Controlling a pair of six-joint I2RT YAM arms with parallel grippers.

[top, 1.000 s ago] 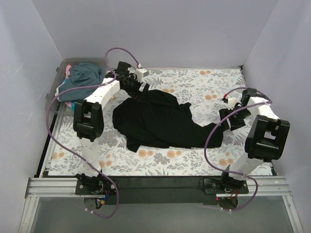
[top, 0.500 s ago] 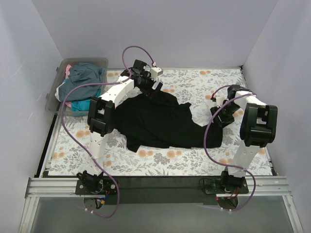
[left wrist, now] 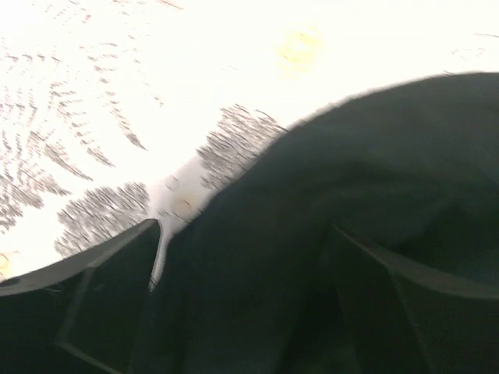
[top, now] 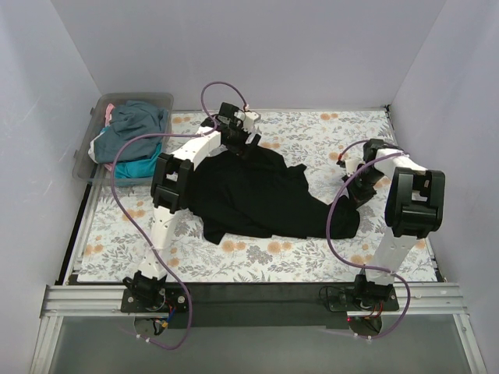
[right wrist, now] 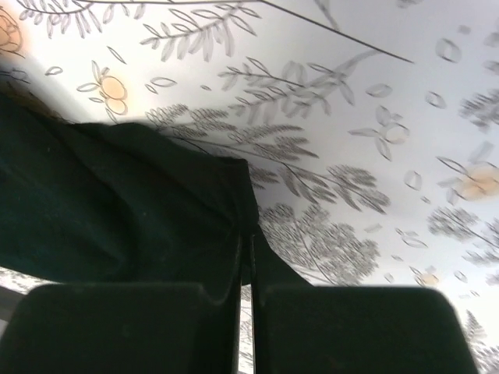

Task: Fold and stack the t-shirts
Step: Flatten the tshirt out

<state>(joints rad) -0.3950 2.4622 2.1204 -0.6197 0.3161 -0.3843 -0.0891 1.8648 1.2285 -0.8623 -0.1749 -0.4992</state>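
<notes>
On the floral-covered table (top: 312, 132), pale lavender walls all round, the black t-shirt (top: 257, 195) lies spread mid-table. The left fingers (left wrist: 101, 300) are spread wide over its far edge, with cloth between them. The right fingers (right wrist: 125, 327) are clenched on its right end. Only the top view catches the clear bin (top: 84, 156) of other shirts (top: 136, 121) at far left.

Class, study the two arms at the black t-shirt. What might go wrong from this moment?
1. The right claw pinches only a thin edge of the black t-shirt; a pull may slip it free.
2. The left claw stands open over bunched cloth, so it may grab several layers.
3. The right arm's purple cable hangs over the shirt's end and might drag it.
</notes>
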